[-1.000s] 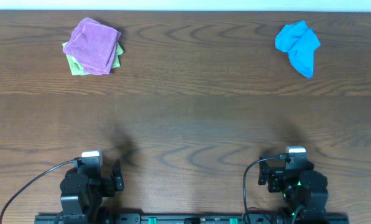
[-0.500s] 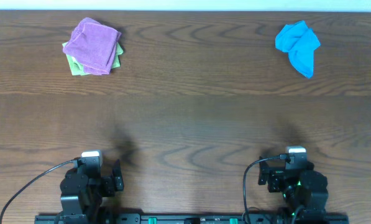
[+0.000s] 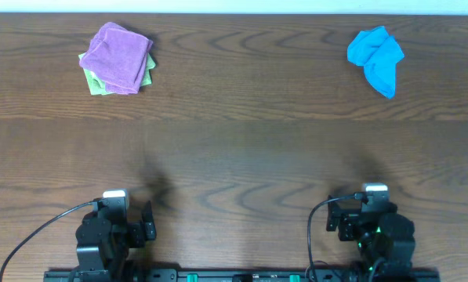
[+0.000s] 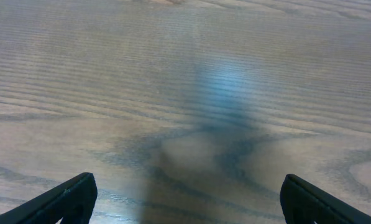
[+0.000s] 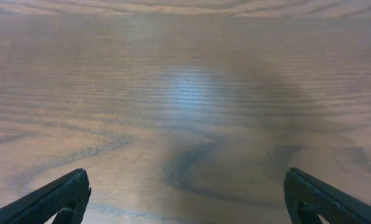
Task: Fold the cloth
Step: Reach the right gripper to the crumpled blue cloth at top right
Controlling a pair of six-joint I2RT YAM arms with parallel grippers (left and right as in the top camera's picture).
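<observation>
The bright sky-blue cloth [image 3: 376, 58] lies crumpled at the far right of the wooden table [image 3: 241, 149]. My left gripper [image 3: 132, 222] sits at the near left edge, open and empty; in the left wrist view its fingers [image 4: 186, 198] are spread wide over bare wood. My right gripper [image 3: 357, 218] sits at the near right edge, open and empty; in the right wrist view its fingers [image 5: 186, 198] are spread over bare wood. Both grippers are far from the cloth. The cloth does not show in either wrist view.
A purple cloth [image 3: 117, 53] lies on top of a light green cloth [image 3: 96, 83] at the far left of the table. Black cables run from each arm base at the near edge.
</observation>
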